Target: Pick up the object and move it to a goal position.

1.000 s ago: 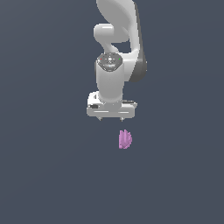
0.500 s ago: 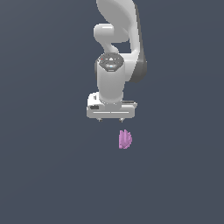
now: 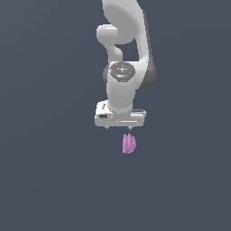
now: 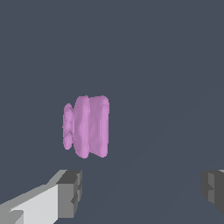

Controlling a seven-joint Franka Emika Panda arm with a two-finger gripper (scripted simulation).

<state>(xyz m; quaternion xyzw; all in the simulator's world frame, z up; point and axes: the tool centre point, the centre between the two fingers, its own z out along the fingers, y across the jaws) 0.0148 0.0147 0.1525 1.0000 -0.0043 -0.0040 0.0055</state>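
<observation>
The object (image 3: 129, 144) is a small pink-purple ridged lump lying on the dark grey floor, just in front of the white arm's hand in the exterior view. In the wrist view the object (image 4: 87, 126) shows its stacked ridges and a knobbly end. My gripper (image 3: 119, 128) hangs over the floor right behind the object, its short fingertips pointing down. The wrist view shows my gripper (image 4: 142, 191) open, its grey fingers (image 4: 71, 193) spread wide with nothing between them. The object sits ahead of the gap, nearer one finger, not touching either.
Only the plain dark grey floor (image 3: 54, 180) surrounds the arm and the object. No goal marker shows in either view.
The arm has shifted slightly toward the exterior view's right, bringing the hand closer over the object. The object has not moved.
</observation>
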